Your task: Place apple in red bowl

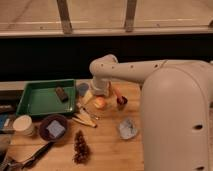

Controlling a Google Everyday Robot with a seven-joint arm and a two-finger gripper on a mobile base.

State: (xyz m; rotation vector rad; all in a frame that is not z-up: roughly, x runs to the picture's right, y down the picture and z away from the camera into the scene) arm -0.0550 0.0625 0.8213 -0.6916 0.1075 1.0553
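- One apple: small, round, smooth, yellow-orange with a reddish blush; on the worktop just right of the green tray, level with its front rim.
- One red bowl: glossy orange-red, only a sliver visible behind the arm; directly behind the apple.
- One hand: close to the tray's right rim, just above the apple; fingers spread wide, gripping nothing.
- One blue-grey cup: beside the tray's right rim.
- One dark block: inside the tray.
- One dark brown bowl: just in front of the tray, pale blue square inside.
- One white tub: in front of the tray's left corner.
- One pine cone: well in front of the tray.
- One crumpled grey-blue piece: well right of the tray, forward of it.
- Open room: bare wood between pine cone and crumpled piece; worktop's right side hidden behind the robot's pale body.
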